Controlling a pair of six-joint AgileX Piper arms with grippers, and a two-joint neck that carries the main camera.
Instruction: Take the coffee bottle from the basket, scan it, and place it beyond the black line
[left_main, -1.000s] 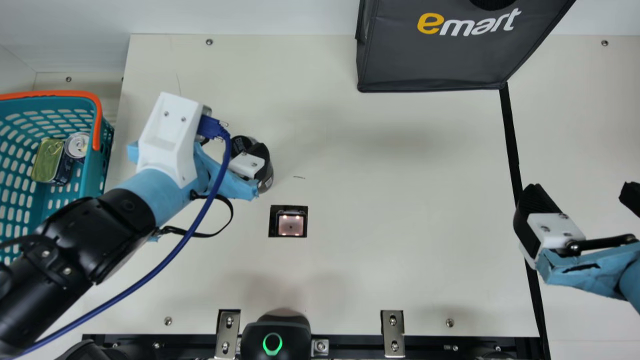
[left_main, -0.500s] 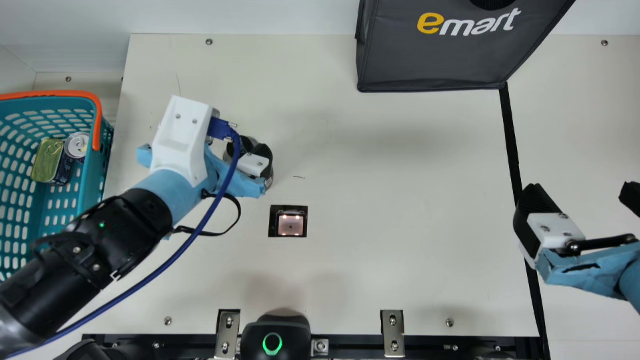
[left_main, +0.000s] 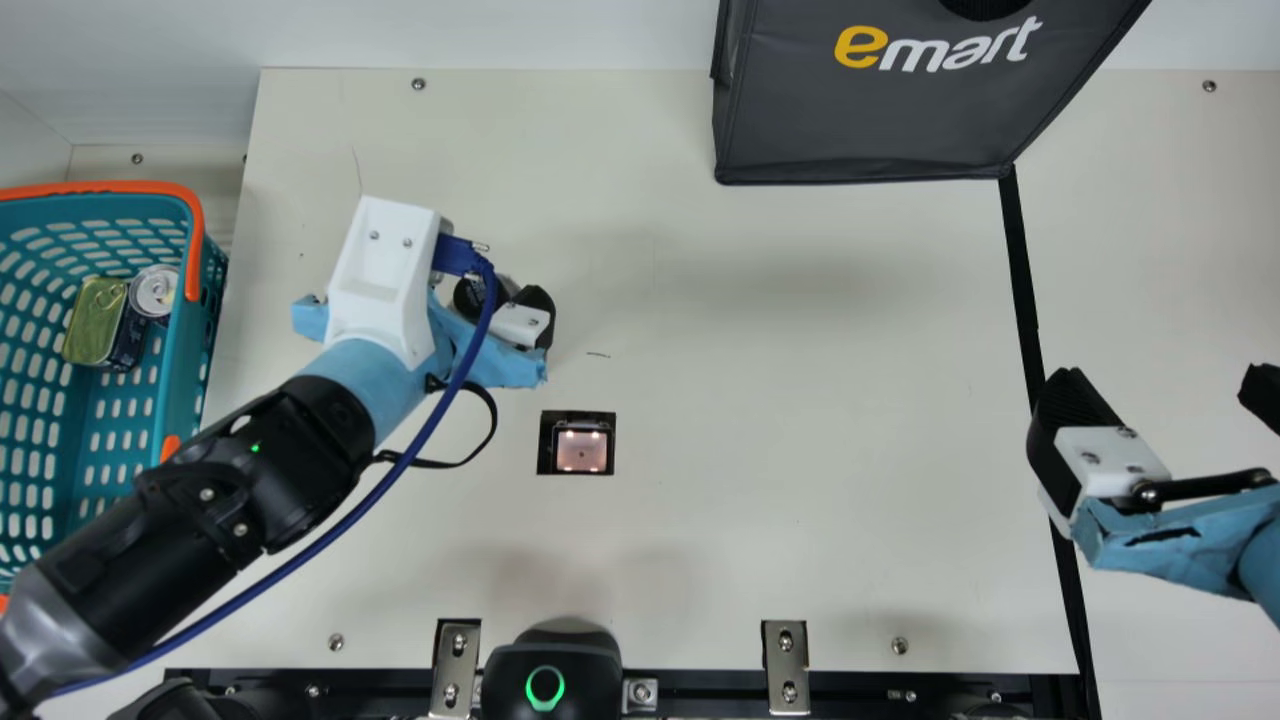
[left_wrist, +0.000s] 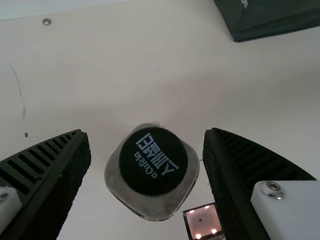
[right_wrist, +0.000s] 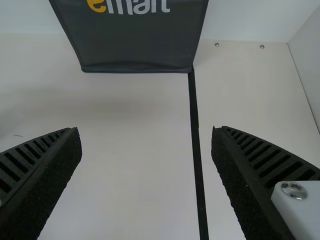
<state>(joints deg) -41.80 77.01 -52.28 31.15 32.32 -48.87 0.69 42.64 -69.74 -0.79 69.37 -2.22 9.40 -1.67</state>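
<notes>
In the main view my left gripper (left_main: 521, 322) is left of centre, in the upper half of the frame, with the coffee bottle (left_wrist: 151, 172) between its fingers. Those fingers are spread, and the left wrist view shows a gap on either side of the bottle, so I am not pinching it. I see the bottle cap-first: a round, matte black cap (left_wrist: 154, 160) with pale lettering, set on a greyish, glossy body whose squarish outline has rounded corners. In the main view it is partly covered by my wrist, above and left of the lit pinkish scanner window (left_main: 581, 450), and well apart from the black line (left_main: 1020, 270) on the right of the frame. I cannot tell whether its base touches the table (left_main: 800, 400). My right gripper (left_main: 1165, 390) is at the right edge, its fingers wide apart with nothing between them
</notes>
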